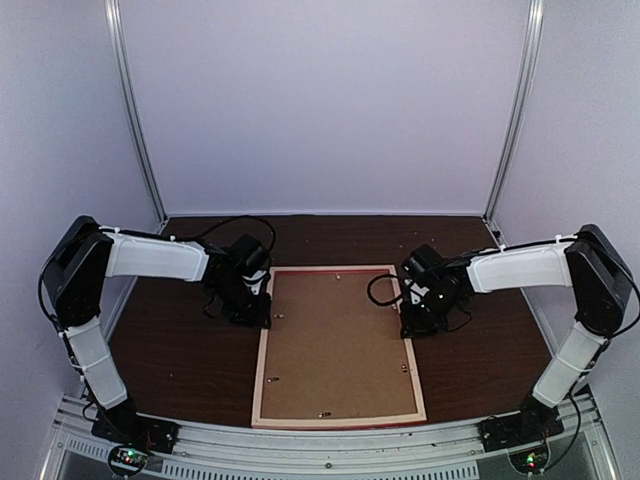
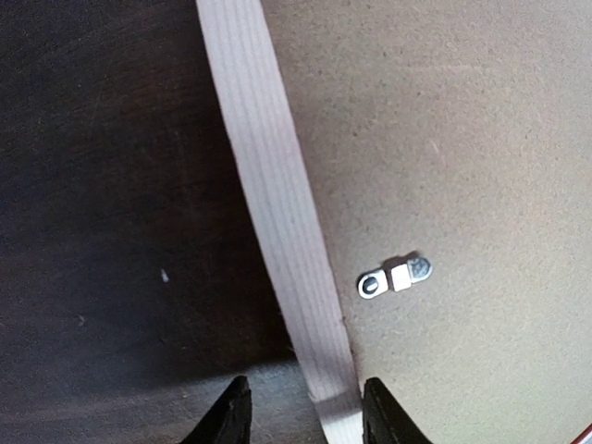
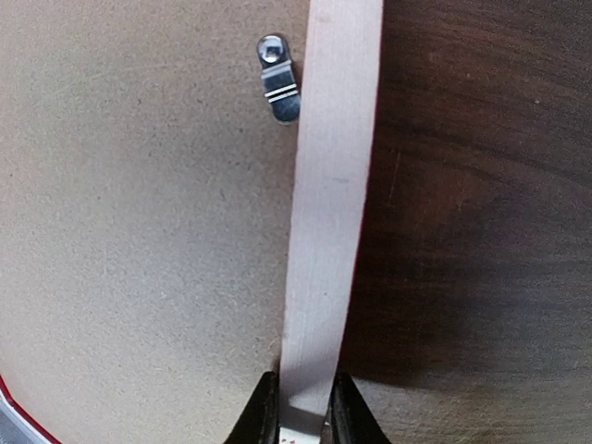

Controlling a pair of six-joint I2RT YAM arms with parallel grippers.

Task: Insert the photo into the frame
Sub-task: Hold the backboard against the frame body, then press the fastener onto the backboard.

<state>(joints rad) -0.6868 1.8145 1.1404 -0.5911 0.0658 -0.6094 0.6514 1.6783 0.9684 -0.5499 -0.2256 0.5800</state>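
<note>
left gripper [image 2: 305, 414]: my jaws stand apart, astride the left rail [image 2: 277, 231] of the frame [image 1: 262, 350]. The inner finger is at the rail's edge and the outer finger has dark table showing between it and the wood, so no grip yet.
right gripper [image 3: 305, 414]: pinched onto the right rail [image 3: 328, 203], both fingers pressed to the wood, one on each side.
frame: lies back-up in the middle of the table [image 1: 170, 350], between my two arms. Pale wood faces up and red shows only at the edges.
backing board [image 1: 335, 340]: brown, sits inside the rails and fills the opening.
turn clips: one is on the board near the left rail [image 2: 395, 276] and one just beside the right rail [image 3: 279, 79]. Neither reaches over the wood, so they look unlatched, though I'm not sure from this angle.
photo: not visible in any view. It may be under the board; cannot tell.
step, my guess: take both side rails to steady or lift the frame.
do it well: close the left side squarely on the rail before any move, at about the same distance along as the right. Keep my fingertips off the board edge, squeeze lightly since the rail is thin, and raise both sides together and level so the loose board doesn't slide.
</note>
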